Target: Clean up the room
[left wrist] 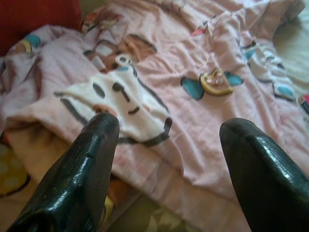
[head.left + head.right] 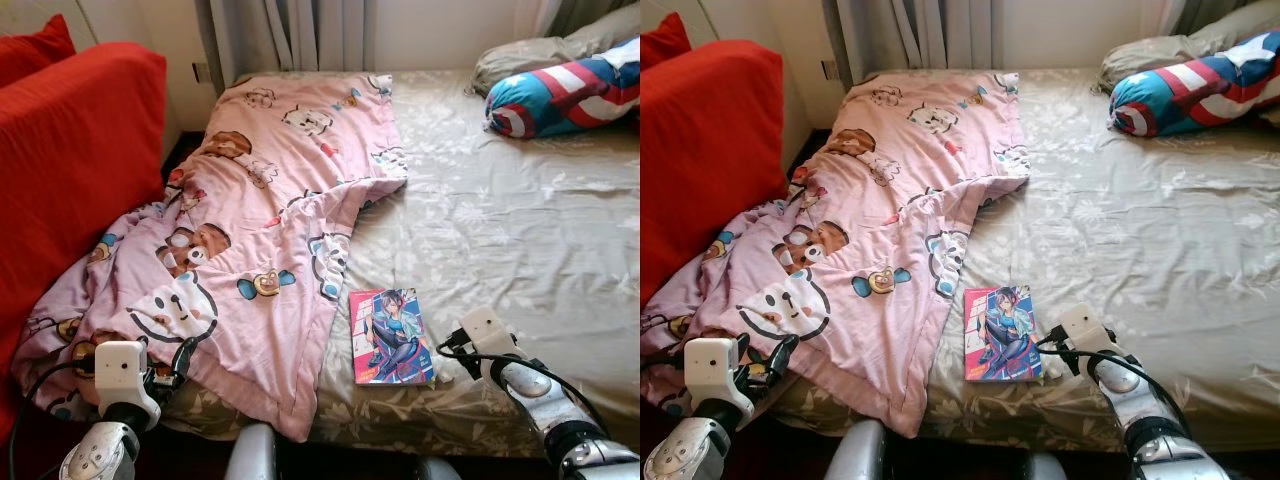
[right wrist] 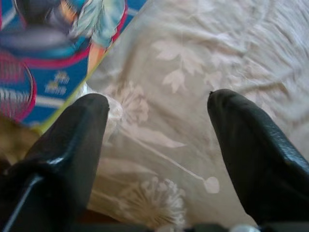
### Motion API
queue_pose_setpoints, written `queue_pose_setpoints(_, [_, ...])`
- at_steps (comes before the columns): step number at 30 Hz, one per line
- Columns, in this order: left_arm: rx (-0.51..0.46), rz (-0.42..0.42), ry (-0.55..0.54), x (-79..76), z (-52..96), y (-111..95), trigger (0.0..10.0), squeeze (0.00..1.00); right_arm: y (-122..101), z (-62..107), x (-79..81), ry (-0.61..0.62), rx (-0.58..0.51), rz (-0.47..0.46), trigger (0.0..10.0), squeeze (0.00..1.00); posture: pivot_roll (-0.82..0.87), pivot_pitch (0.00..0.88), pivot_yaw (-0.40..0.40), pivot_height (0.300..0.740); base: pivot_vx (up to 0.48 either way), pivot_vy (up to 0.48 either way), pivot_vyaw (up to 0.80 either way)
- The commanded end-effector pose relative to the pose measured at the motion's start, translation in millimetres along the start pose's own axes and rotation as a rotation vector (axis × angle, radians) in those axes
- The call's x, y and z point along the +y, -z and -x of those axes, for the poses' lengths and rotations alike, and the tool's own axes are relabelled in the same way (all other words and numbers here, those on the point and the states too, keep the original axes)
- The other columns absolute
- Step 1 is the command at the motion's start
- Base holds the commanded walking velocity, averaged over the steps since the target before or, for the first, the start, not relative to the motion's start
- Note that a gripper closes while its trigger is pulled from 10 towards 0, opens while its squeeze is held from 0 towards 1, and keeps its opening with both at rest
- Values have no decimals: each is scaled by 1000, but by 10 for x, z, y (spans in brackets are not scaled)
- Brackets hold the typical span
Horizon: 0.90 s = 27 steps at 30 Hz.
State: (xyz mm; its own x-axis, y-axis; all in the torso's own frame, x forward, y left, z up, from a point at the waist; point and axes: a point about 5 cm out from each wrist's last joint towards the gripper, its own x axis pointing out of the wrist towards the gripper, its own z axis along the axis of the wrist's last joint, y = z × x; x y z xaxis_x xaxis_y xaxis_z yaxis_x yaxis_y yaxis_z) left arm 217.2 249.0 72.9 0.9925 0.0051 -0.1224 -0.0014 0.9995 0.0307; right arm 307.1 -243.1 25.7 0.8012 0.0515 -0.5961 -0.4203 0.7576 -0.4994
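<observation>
The bed (image 2: pixel 520 220) has a beige flowered sheet and carries nearly everything here. Over its left half sprawls a pink cartoon blanket (image 2: pixel 270 200), rumpled, its lower end slumping over the bed's near-left corner against a red sofa (image 2: pixel 80 150). At the far-right corner lie a grey pillow (image 2: pixel 530 50) and a star-striped bolster (image 2: pixel 565 95). Close to the near edge, just right of the blanket's hem, a comic book (image 2: pixel 391 336) lies flat, its long axis running away from the robot.

The right gripper (image 3: pixel 157 121) is spread wide over bare sheet just right of the book, whose near-right corner sits beside one finger; this arm is clearly the nearer for a pickup, needing a short shift leftward. The left gripper (image 1: pixel 164 140) is also spread, hovering above the blanket's near-left folds and holding nothing.
</observation>
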Motion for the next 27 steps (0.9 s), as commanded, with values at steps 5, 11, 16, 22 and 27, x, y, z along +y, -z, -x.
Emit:
queue_pose_setpoints(5, [29,-12,-22,109,186,-44,10000,0,-40,-3,-39,-81,42,260,10000,0,207,198,57,624,0,0,0])
queue_pose_setpoints(11, [66,-34,-30,187,345,-60,10000,0,-46,10,-100,-139,77,329,10000,0,235,221,79,624,0,0,0])
queue_pose_setpoints(16, [100,-41,-31,207,482,-61,10000,0,-19,13,-124,-127,108,298,10000,0,245,249,92,624,0,0,0])
queue_pose_setpoints(22, [119,-43,-29,197,558,-66,10000,0,11,10,-127,-96,137,300,10000,0,259,263,99,624,0,0,0])
queue_pose_setpoints(27, [134,-48,-28,203,609,-85,10000,0,10,8,-115,-103,137,293,10000,0,263,273,104,624,0,0,0])
